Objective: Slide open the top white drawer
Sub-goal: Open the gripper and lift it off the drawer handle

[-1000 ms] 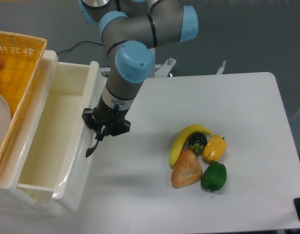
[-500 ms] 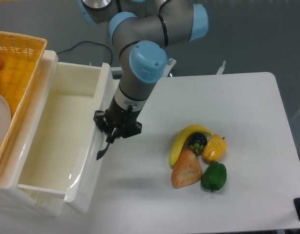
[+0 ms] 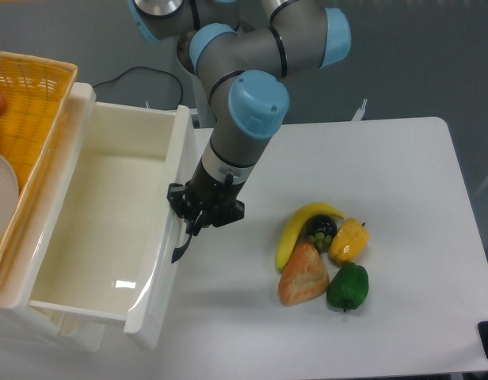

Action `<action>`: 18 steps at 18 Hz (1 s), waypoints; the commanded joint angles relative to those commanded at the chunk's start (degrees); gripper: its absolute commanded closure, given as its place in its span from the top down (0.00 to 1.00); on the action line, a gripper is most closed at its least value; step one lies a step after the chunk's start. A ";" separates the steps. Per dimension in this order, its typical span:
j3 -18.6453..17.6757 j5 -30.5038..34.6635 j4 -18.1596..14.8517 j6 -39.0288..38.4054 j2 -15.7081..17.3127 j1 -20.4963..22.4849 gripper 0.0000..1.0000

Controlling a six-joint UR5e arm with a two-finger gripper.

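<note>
The top white drawer (image 3: pixel 101 229) is a deep cream-white tub, pulled well out to the right from its cabinet and empty inside. Its flat front panel (image 3: pixel 169 237) faces the table, with a black arched handle (image 3: pixel 183 244) on it. My gripper (image 3: pixel 195 224) points down at that front panel and is shut on the handle's upper part. The arm's grey and blue links rise behind it toward the top of the view. The lower drawer is mostly hidden beneath the open one.
An orange woven basket (image 3: pixel 30 103) sits on top of the cabinet at left with a white dish in it. On the table right of the gripper lie a banana (image 3: pixel 295 229), bread (image 3: pixel 303 275), green pepper (image 3: pixel 348 286), yellow pepper (image 3: pixel 349 240) and a dark round fruit with a green cap.
The gripper has moved right over the two earlier frames, dragging the drawer front with it. The drawer now stands further out from the cabinet.
</note>
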 joint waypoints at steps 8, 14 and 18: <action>0.00 -0.17 0.18 0.78 -0.09 0.27 0.58; 0.09 -0.44 0.09 3.69 -0.26 0.97 0.75; 0.26 -0.44 0.09 3.87 -0.35 1.85 0.80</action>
